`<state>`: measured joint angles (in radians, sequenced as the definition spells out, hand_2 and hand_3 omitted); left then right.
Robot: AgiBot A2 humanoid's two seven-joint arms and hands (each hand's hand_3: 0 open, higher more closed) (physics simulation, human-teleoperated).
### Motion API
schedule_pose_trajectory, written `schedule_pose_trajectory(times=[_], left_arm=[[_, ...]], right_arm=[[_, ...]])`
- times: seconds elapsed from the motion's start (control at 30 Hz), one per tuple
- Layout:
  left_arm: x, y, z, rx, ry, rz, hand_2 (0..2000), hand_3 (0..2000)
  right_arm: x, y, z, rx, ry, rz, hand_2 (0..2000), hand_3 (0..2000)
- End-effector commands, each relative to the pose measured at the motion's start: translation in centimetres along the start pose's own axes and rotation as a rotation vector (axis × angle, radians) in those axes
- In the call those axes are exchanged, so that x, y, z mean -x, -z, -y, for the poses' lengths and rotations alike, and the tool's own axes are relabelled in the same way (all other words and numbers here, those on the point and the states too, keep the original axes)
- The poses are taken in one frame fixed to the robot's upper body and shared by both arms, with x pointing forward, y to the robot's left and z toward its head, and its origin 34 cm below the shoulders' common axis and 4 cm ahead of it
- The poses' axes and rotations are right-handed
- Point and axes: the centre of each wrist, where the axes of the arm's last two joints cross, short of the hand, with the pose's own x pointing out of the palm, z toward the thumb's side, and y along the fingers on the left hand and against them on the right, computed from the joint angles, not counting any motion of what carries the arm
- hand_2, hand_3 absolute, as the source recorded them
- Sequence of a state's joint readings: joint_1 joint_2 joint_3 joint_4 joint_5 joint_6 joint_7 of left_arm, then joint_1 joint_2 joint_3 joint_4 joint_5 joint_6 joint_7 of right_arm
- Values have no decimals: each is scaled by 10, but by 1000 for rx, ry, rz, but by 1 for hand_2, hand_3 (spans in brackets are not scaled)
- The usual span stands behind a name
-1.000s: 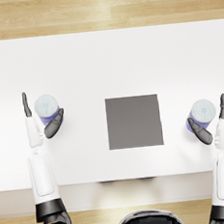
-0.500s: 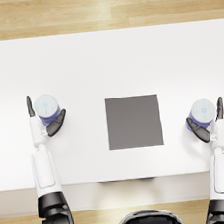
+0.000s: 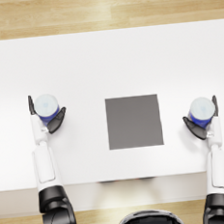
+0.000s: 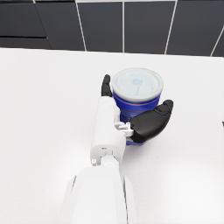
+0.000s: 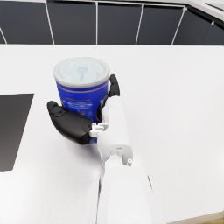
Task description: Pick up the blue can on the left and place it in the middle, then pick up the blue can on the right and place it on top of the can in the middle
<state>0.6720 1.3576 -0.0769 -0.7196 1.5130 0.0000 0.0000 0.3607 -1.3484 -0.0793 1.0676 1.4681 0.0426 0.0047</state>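
Blue cans [image 3: 46,106] [image 3: 201,110] upright, L hand [image 3: 49,120] & R hand [image 3: 202,123] each cupping one.

On the white table [image 3: 104,61], a grey mat [image 3: 133,121] lies between two blue cans. The left hand [image 3: 51,121] cups the left can [image 3: 46,108]; the right hand [image 3: 201,123] cups the right can [image 3: 201,111].
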Motion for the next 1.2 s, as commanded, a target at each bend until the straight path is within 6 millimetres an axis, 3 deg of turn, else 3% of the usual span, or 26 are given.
schedule_pose_trajectory(times=[0.03, 0.2, 0.23, 0.27, 0.33, 0.37, 0.5, 0.57, 0.73, 1.07, 1.2], left_arm=[[2, -11, -7, -12, -11, 20, 0, 0], [-2, -10, -8, -4, 3, 21, 0, 0], [-1, -10, -8, -3, 1, 27, 1361, 327], [0, -12, -8, -10, 16, 31, 2000, 653], [0, -13, -9, -6, 46, 32, 2000, 1307], [1, -14, -9, -11, 42, 39, 2000, 1520], [-8, -37, 2, -144, 46, 6, 2000, 1520], [-19, -59, 16, -259, 83, -29, 2000, 1520], [-50, -91, 43, -432, 197, -87, 2000, 1520], [-109, -98, 70, -511, 412, -158, 2000, 1520], [-132, -95, 78, -476, 533, -45, 2000, 1520]], right_arm=[[-1, -7, 4, 19, 0, 4, 0, 0], [-2, -10, 6, 22, 7, 12, 0, 0], [-2, -9, 4, 25, 9, 13, 1361, 327], [-1, -10, 2, 31, -32, 12, 2000, 653], [-1, -13, 1, 45, -105, 14, 2000, 1307], [-1, -16, 1, 60, -100, 17, 2000, 1520], [-4, -41, -10, 178, -93, 10, 2000, 1520], [-11, -61, -17, 262, -120, -2, 2000, 1520], [-28, -97, -30, 409, -172, -20, 2000, 1520], [-50, -133, -45, 555, -246, -24, 2000, 1520], [-56, -138, -47, 577, -255, -19, 2000, 1520]])
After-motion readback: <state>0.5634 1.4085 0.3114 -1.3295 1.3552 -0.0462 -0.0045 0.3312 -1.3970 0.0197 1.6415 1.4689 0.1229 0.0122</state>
